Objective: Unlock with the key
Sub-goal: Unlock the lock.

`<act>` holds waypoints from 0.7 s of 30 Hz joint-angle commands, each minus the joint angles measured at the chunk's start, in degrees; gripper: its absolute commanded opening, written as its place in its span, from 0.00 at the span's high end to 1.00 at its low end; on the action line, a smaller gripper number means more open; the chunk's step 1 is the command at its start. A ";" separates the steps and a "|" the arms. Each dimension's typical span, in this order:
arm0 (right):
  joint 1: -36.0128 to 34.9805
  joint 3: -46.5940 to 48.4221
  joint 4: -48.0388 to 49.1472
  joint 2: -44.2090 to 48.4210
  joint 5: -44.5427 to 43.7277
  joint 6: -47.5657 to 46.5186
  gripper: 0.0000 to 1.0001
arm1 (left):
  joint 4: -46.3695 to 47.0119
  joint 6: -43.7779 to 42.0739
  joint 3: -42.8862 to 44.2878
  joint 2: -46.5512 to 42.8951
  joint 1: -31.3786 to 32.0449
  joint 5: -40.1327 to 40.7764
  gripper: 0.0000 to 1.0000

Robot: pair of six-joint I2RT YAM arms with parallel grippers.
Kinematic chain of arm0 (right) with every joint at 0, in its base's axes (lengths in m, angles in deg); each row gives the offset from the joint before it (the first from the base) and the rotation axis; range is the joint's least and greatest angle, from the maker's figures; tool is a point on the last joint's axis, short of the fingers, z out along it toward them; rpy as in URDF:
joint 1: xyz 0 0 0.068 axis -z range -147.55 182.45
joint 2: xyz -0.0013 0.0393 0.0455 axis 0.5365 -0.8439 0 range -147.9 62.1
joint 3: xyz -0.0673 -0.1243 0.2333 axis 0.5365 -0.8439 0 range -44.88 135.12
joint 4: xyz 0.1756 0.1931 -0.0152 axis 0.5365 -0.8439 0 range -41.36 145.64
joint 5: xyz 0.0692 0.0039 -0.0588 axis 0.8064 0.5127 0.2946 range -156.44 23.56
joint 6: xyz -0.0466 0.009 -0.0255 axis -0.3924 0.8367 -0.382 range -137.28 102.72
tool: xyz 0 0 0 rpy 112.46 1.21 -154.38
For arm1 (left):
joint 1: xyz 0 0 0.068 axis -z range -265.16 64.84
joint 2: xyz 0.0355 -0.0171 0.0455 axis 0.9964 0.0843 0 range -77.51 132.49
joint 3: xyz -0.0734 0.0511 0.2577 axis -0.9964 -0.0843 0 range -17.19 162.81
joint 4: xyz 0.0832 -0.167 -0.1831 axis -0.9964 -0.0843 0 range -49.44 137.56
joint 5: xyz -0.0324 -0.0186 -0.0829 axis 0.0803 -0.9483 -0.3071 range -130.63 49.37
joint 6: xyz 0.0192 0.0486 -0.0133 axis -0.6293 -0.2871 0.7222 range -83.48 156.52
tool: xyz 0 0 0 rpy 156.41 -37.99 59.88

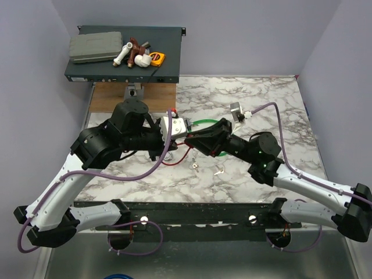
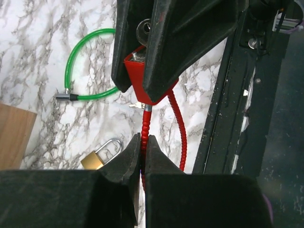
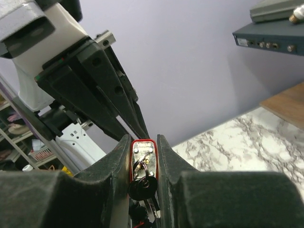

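My right gripper (image 3: 143, 142) is opening around a red lock body (image 3: 143, 152), held up off the marble table. A small silvery key (image 2: 142, 29) sticks out of that body's end between the right fingers (image 2: 185, 38). A black-headed key (image 3: 142, 187) hangs on a ring at the lock's metal face. My left gripper (image 2: 143, 142) is shut on the lock's red cable (image 2: 178, 128), just below the red lock body (image 2: 135, 71). In the top view both grippers meet at mid-table, left gripper (image 1: 187, 135) against right gripper (image 1: 192, 138).
A brass padlock (image 2: 95, 159) and a green cable lock (image 2: 78, 61) lie on the table (image 1: 261, 93) under the grippers. Two loose keys (image 1: 196, 165) (image 1: 219, 170) lie nearer the front. A wooden block (image 1: 133, 96) and a dark box with tools (image 1: 125, 52) stand at the back left.
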 commanded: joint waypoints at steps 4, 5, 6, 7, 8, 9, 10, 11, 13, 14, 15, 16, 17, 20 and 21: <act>-0.12 10.93 -23.22 5.40 -1.32 -8.83 0.45 | 0.26 -9.73 3.77 -0.55 -2.53 9.61 1.00; -0.16 12.71 -27.21 5.51 -1.97 -10.93 0.36 | -1.06 -11.81 4.23 -0.47 -2.54 10.15 1.00; -0.15 14.96 -30.94 5.45 -2.32 -13.08 0.30 | -2.68 -13.67 4.80 -0.39 -2.54 10.29 1.00; -0.08 17.12 -34.00 5.03 -2.49 -14.52 0.24 | -4.07 -15.18 5.30 -0.30 -2.54 10.10 1.00; -0.10 19.65 -37.78 4.46 -2.03 -16.49 0.21 | -5.32 -16.57 5.44 -0.45 -2.46 9.63 1.00; -0.08 21.92 -40.47 3.50 -1.05 -18.35 0.19 | -6.77 -17.91 5.51 -0.48 -2.37 8.89 1.00; -0.10 24.91 -44.64 2.41 0.11 -20.61 0.18 | -8.12 -19.10 5.41 -0.43 -2.15 8.37 1.00; -0.12 28.97 -49.27 0.47 2.19 -23.05 0.17 | -9.67 -20.60 5.25 -0.33 -1.60 8.74 1.00; -0.07 38.20 -61.95 -5.00 5.32 -28.97 0.16 | -11.48 -22.85 4.31 -0.03 0.76 11.16 1.00; -0.12 42.49 -67.46 -8.30 6.01 -31.52 0.16 | -11.82 -23.83 3.56 -0.12 1.56 12.09 1.00; -0.07 47.19 -73.60 -11.20 6.21 -33.37 0.16 | -11.58 -24.59 2.88 -0.74 2.72 12.67 1.00; -0.09 50.85 -78.04 -14.55 6.58 -35.68 0.16 | -10.78 -25.42 1.65 -1.26 3.89 13.90 1.00; -0.08 54.42 -82.14 -16.93 6.89 -37.04 0.16 | -10.15 -26.18 0.56 -2.13 5.48 15.35 1.00; -0.11 59.71 -87.95 -21.20 8.58 -38.75 0.16 | -9.69 -28.03 -0.99 -3.18 7.98 17.87 1.00; -0.11 60.30 -89.03 -21.66 9.15 -39.03 0.16 | -10.19 -28.46 -0.92 -3.20 8.43 18.27 1.00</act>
